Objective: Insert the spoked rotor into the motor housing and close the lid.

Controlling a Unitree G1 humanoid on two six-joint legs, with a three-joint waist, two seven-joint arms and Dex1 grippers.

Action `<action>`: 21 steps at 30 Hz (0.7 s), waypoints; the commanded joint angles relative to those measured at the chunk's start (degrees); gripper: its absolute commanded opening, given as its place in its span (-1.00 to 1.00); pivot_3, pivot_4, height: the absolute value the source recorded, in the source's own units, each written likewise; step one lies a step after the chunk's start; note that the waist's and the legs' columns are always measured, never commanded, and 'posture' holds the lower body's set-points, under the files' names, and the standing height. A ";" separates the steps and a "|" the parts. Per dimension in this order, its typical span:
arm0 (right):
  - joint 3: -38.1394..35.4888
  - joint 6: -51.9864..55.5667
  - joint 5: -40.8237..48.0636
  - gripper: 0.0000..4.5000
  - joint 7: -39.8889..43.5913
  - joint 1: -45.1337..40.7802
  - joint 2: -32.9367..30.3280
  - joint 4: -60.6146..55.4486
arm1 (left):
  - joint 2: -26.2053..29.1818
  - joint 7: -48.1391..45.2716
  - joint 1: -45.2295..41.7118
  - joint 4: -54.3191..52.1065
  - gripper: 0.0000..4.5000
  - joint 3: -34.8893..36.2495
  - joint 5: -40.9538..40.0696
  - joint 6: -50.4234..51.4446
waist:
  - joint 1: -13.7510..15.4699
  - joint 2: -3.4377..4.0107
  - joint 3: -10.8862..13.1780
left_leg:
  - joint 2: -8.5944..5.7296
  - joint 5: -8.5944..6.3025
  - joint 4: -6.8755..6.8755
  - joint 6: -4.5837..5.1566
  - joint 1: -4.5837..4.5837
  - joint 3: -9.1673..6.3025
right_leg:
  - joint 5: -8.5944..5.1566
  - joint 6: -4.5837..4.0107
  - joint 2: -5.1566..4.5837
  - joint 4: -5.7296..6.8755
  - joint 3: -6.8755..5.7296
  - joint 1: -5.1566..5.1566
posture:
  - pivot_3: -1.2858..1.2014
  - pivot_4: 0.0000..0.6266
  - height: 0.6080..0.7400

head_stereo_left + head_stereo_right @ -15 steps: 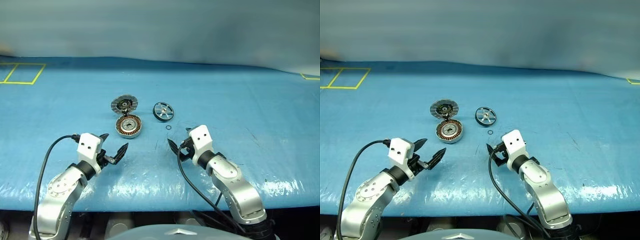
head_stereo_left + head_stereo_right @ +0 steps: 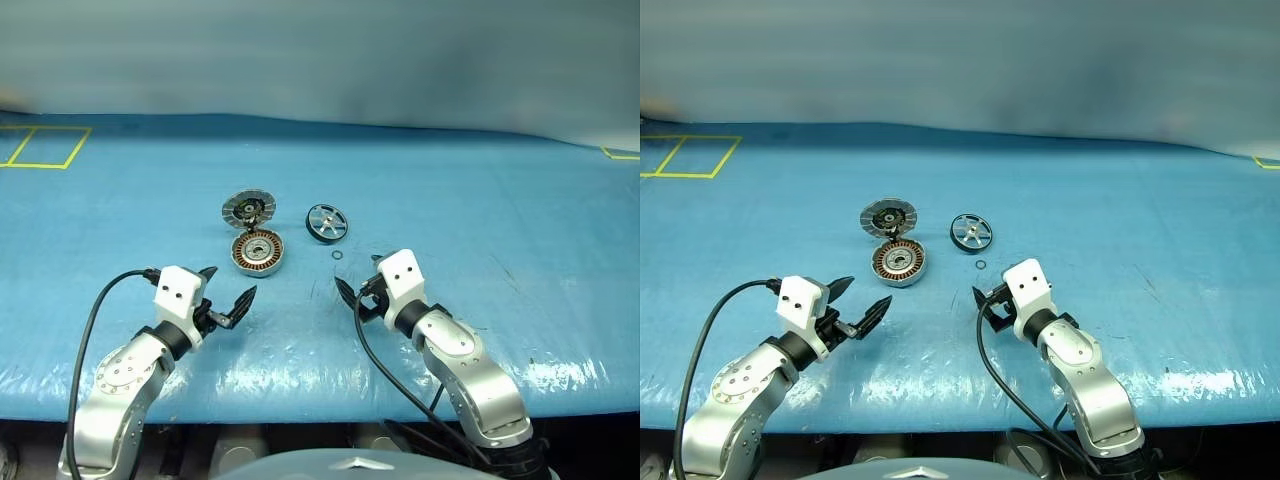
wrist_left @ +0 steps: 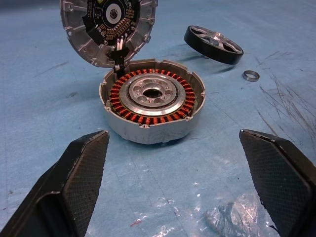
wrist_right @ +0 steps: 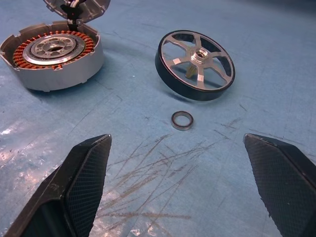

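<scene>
The motor housing (image 2: 258, 252), a grey puck with copper windings around a silver centre, lies face up on the blue table. Behind it the lid (image 2: 248, 209) lies open, inner face showing, joined to the housing by short wires (image 3: 118, 57). To their right, the spoked rotor (image 2: 327, 222), a silver wheel with a dark rim, rests slightly tilted on the table. My left gripper (image 2: 230, 283) hovers open just in front of the housing (image 3: 153, 101). Near the rotor (image 4: 195, 64), my right gripper (image 2: 360, 275) is open, nothing between its fingers.
A tiny dark ring (image 4: 182, 120) lies on the table between the rotor and my right gripper. Yellow tape marks (image 2: 40, 147) sit at the far left. The blue table cover (image 2: 480, 200) is scratched and glossy near its front edge.
</scene>
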 commanded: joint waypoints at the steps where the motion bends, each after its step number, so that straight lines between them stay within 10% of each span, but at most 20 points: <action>1: 0.20 -0.48 0.06 1.00 0.01 -0.66 0.40 -0.75 | 0.34 -0.33 -0.03 -1.15 1.00 0.08 -0.03 -0.99 | 0.00 0.00 0.00 | 0.00 0.00 0.00 0.00 0.00 0.00 | 0.00 0.00 0.00 0.00 0.00 0.00 | 0.03 -0.52 1.00; 21: 1.25 0.64 -0.43 1.00 1.18 -1.76 -0.85 -0.83 | 0.12 -0.01 -0.07 -1.09 1.00 -0.09 0.50 -1.56 | -0.02 0.00 0.00 | 0.00 0.00 0.00 0.00 0.00 0.00 | 0.00 0.00 0.00 0.00 0.00 0.00 | 0.03 -0.52 1.00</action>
